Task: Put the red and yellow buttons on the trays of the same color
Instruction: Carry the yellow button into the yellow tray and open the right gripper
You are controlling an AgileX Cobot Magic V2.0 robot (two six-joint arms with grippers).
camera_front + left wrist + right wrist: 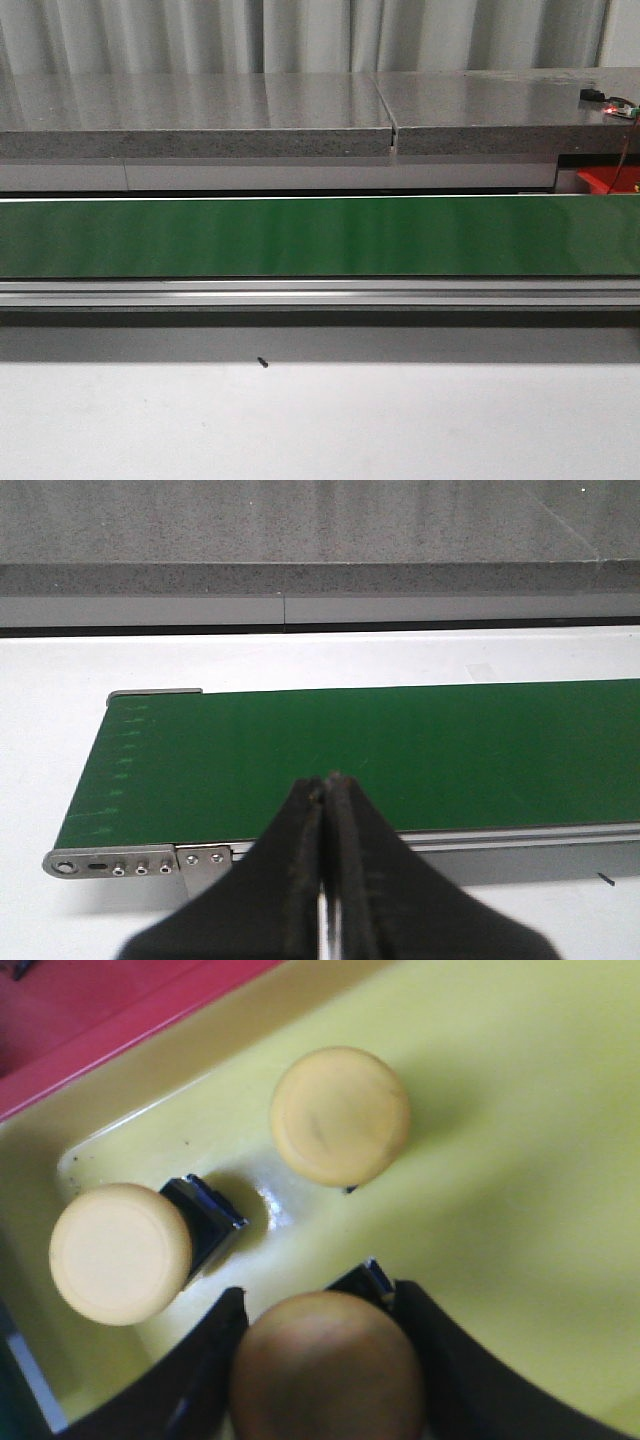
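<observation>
The right gripper is clenched on a yellow button, one finger on each side of its cap, low over the yellow tray. The cap looks dark and blurred this close, so whether the button already touches the tray floor is hard to tell. Two more yellow buttons sit in the same tray: one near the held one, the other by the tray's corner, with its dark base showing beside the cap. Just beyond the yellow rim lies the red tray.

The left gripper is clenched on nothing, its fingers pressed together, held high over the bench, pointing forward toward the green belt. The belt's end with its metal bracket shows in that wrist view, on the white bench.

From the front, the belt runs across the full width, bare, with a grey slab behind it and a red bit at the far right.
</observation>
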